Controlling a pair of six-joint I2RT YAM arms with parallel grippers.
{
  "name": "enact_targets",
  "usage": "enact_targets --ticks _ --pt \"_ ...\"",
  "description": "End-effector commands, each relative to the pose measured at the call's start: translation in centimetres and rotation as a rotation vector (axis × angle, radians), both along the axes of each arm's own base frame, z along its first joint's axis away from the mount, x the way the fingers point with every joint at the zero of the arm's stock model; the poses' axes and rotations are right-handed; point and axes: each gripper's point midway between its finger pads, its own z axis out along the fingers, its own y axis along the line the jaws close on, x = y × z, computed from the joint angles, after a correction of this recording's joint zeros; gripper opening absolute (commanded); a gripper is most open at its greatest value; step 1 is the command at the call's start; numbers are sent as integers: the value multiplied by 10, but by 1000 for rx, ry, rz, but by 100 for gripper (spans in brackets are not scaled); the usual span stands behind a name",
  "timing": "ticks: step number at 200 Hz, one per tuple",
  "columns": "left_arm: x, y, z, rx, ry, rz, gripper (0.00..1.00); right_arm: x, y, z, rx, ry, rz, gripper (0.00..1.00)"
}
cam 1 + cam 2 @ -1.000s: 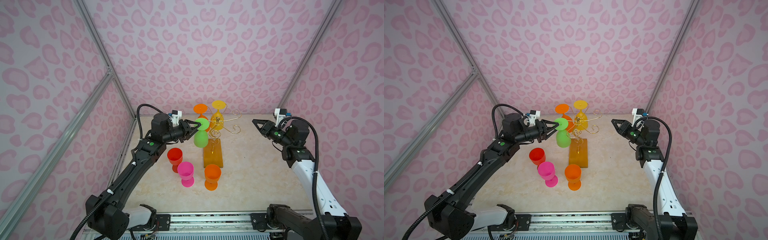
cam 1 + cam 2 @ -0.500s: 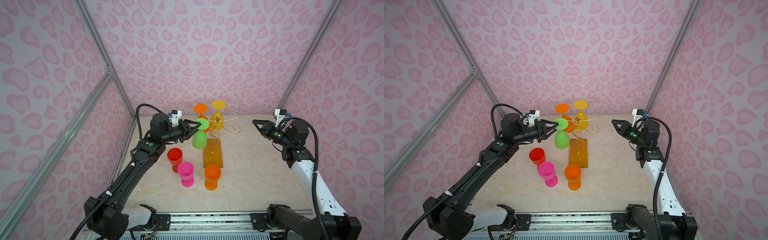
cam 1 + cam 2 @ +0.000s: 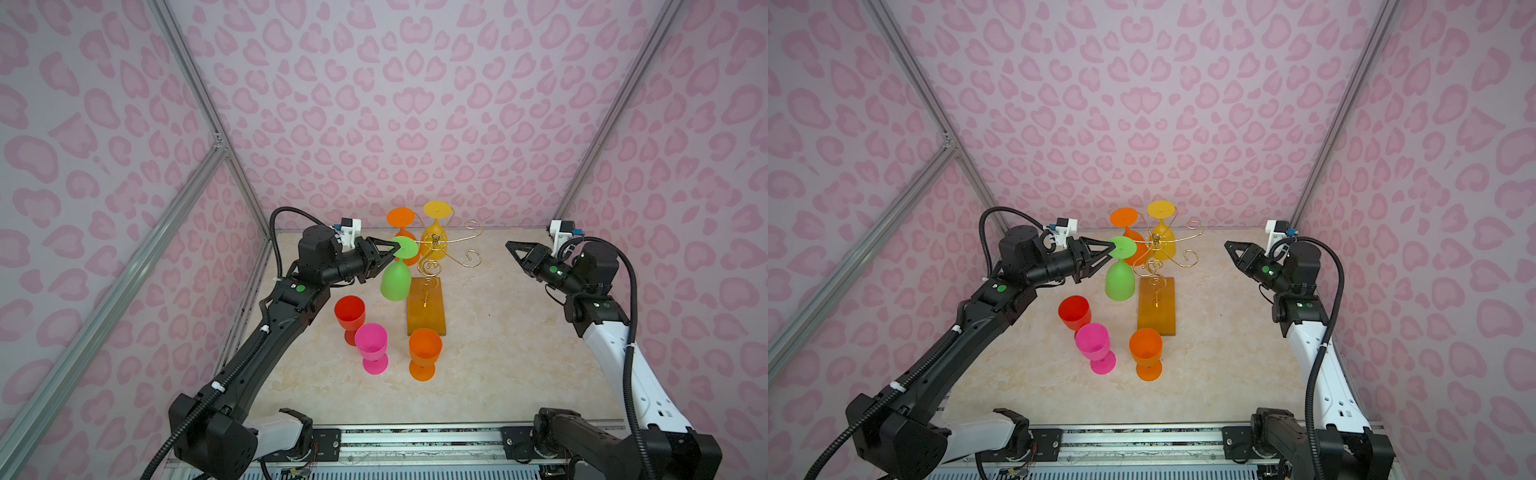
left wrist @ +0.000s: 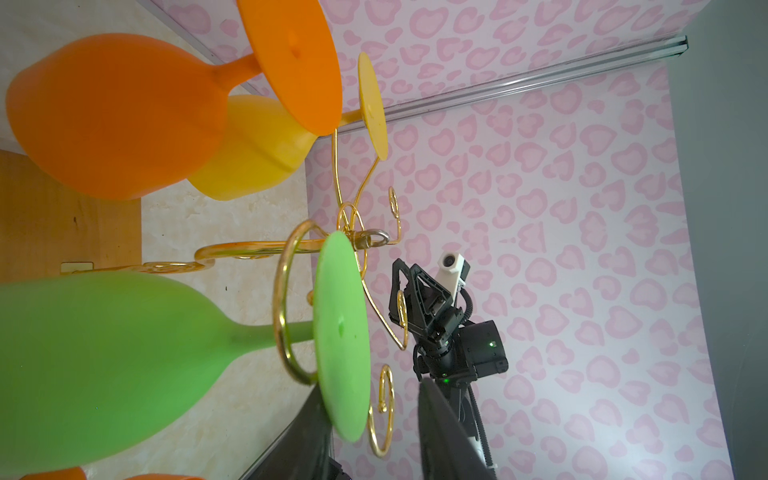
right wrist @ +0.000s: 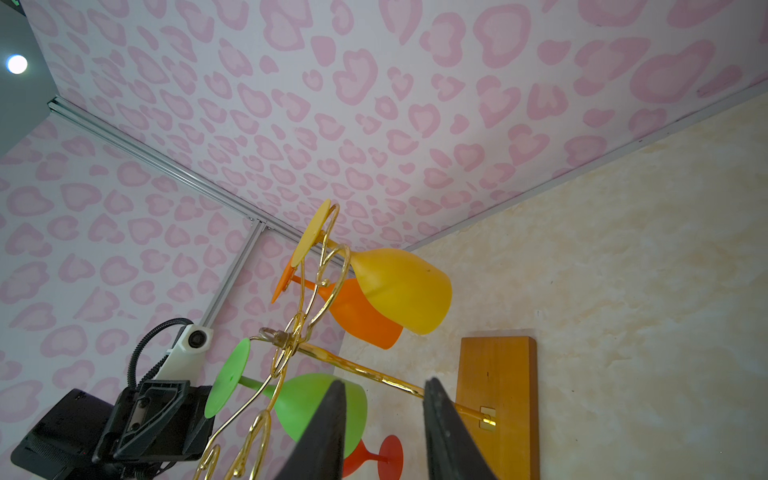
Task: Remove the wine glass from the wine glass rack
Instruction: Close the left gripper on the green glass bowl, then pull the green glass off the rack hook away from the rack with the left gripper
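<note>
The gold wire wine glass rack (image 3: 434,249) stands on its amber base (image 3: 426,309) at mid-table. A green wine glass (image 3: 395,280) hangs upside down from it, its stem inside a gold loop (image 4: 286,303). My left gripper (image 3: 395,253) is open around the rim of the green foot (image 4: 340,332); one finger (image 4: 311,428) touches the foot, the other finger (image 4: 440,432) stands clear of it. An orange glass (image 3: 401,218) and a yellow glass (image 3: 435,210) hang behind. My right gripper (image 3: 509,245) is open and empty, well to the right of the rack.
Three glasses stand upright in front of the rack: red (image 3: 350,313), pink (image 3: 371,343) and orange (image 3: 424,351). Free curled arms of the rack (image 3: 471,257) reach out to the right. Pink patterned walls close in the left, back and right sides.
The green glass's bowl has swung slightly down and to the left while its foot stays at the left fingertips. The right arm has not moved.
</note>
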Motion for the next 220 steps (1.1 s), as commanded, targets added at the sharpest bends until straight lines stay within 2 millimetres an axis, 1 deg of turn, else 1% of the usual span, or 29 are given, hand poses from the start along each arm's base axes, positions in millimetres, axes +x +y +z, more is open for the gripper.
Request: enact_targets --ticks 1,7,58,102,131,220 --pt "4 0 9 -16 -32 8 37 0 1 5 5 -29 13 33" --pt "4 0 8 -16 -31 7 33 -1 1 6 4 -33 12 33" --pt "6 -1 6 -10 -21 5 33 -1 -1 3 6 -30 9 33" --pt "6 -2 0 0 -5 -4 31 -1 -3 1 7 -28 7 33" --pt "6 -2 0 4 -3 -6 29 -1 -4 1 10 -26 5 33" --pt "7 -3 -5 7 23 -25 20 1 -5 3 15 -27 3 33"
